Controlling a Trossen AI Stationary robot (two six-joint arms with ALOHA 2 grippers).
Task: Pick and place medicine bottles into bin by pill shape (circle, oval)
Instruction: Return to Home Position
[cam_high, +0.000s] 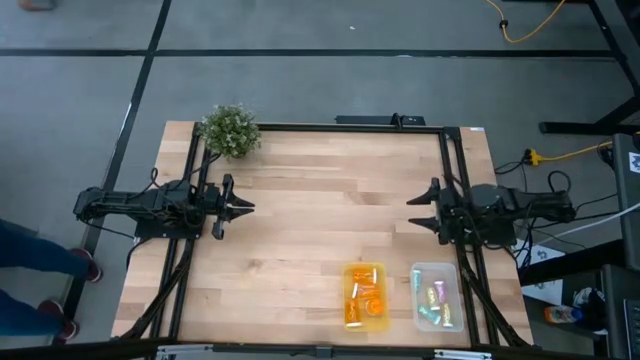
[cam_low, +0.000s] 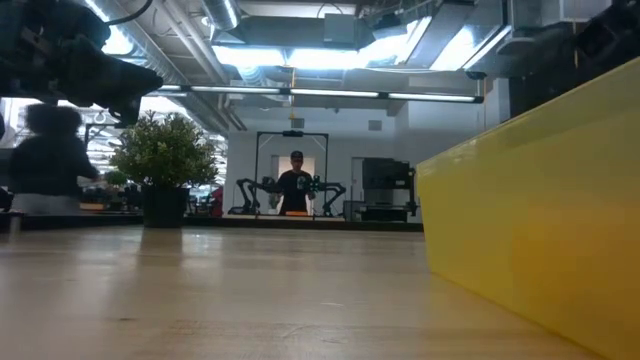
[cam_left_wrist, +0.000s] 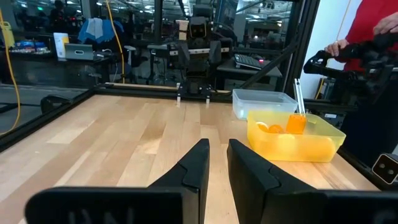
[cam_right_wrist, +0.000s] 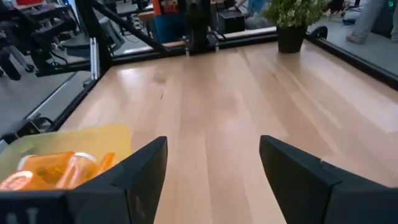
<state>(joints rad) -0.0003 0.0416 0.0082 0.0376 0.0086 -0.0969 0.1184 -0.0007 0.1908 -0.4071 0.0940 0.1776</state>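
Several translucent orange bottles (cam_high: 364, 296) lie in a yellow bin (cam_high: 350, 318) near the table's front edge, right of centre. Several pale bottles with teal, purple and green caps (cam_high: 436, 300) lie in a clear bin (cam_high: 420, 272) to its right. My left gripper (cam_high: 247, 207) hovers at the table's left side, its fingers nearly together and empty. My right gripper (cam_high: 412, 212) hovers at the right side, open and empty. The yellow bin also shows in the left wrist view (cam_left_wrist: 273, 144) and the right wrist view (cam_right_wrist: 112, 134).
A leafy green potted plant (cam_high: 229, 130) stands at the table's far left corner. A black frame (cam_high: 330, 126) runs along the table's far edge and both sides. The bare wooden tabletop (cam_high: 330, 215) lies between the grippers. A person (cam_high: 40, 260) stands at the left, off the table.
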